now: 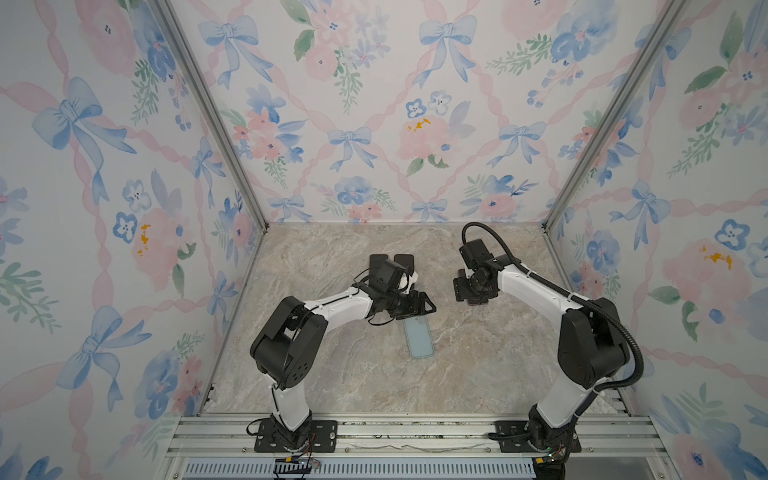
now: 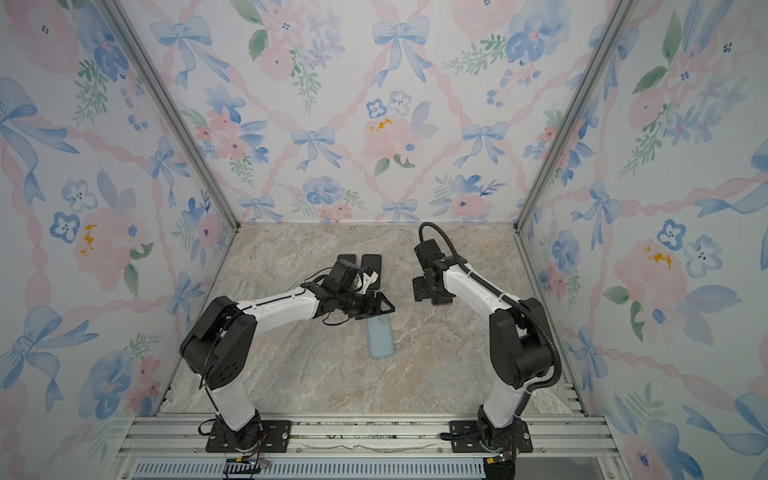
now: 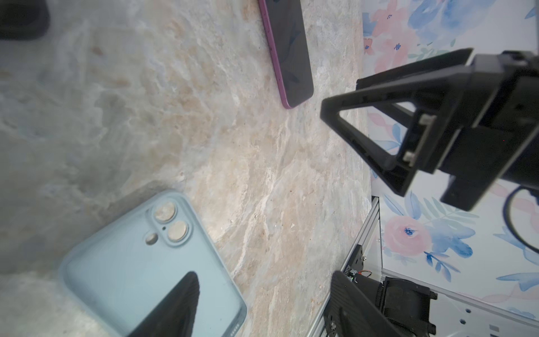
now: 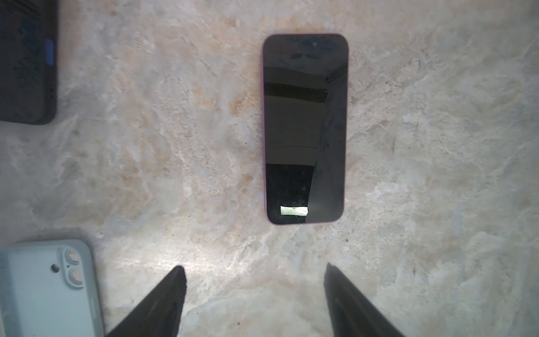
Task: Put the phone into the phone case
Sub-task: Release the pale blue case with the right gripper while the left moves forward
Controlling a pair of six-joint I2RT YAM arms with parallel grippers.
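While our right gripper (image 4: pixel 255 272) hovers jaws apart, we see the phone (image 4: pixel 304 128) flat on the table (image 4: pixel 437 175) just beyond its tips, untouched. Left gripper (image 3: pixel 264 275) also spread, over the phone case (image 3: pixel 116 262).

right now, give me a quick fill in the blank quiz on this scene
1. The empty phone case lying on the table is light ____.
2. The phone lies flat with its dark screen facing ____.
3. The right gripper is above the phone, with its jaws ____ and nothing between them.
Missing words: blue; up; open.
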